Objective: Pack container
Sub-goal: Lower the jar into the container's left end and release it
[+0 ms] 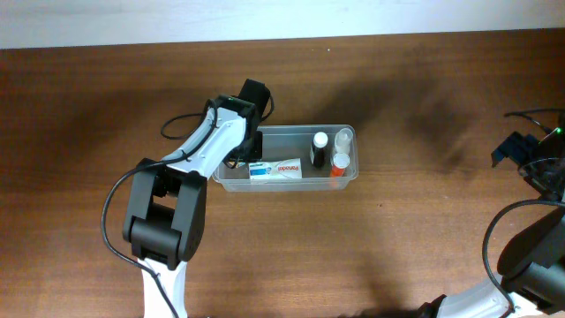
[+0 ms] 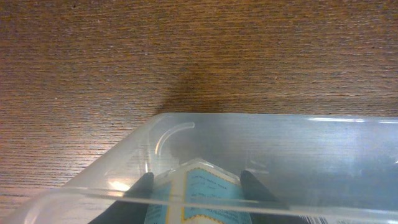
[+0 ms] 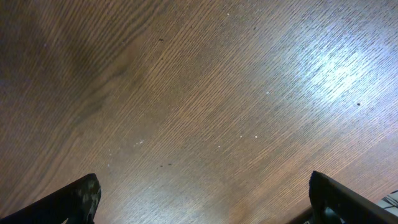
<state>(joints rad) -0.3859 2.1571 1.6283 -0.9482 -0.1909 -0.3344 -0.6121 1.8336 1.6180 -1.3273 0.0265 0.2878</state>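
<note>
The clear plastic container (image 1: 291, 131) sits mid-table, and its rim (image 2: 261, 118) crosses the left wrist view. My left gripper (image 1: 244, 152) reaches down into the container's left end. In the left wrist view its fingers (image 2: 196, 179) are on both sides of a small bottle with a light blue, yellow-edged label (image 2: 208, 194), seen through the container wall. A white and blue box (image 1: 275, 170) lies along the front wall. Three small bottles (image 1: 334, 152) stand at the right end. My right gripper (image 1: 516, 150) (image 3: 205, 190) is wide open and empty over bare wood at the far right.
A black cable (image 1: 181, 124) on the left arm loops above the table. Cables and the right arm fill the right edge. The brown wooden table (image 1: 397, 230) extends around the container.
</note>
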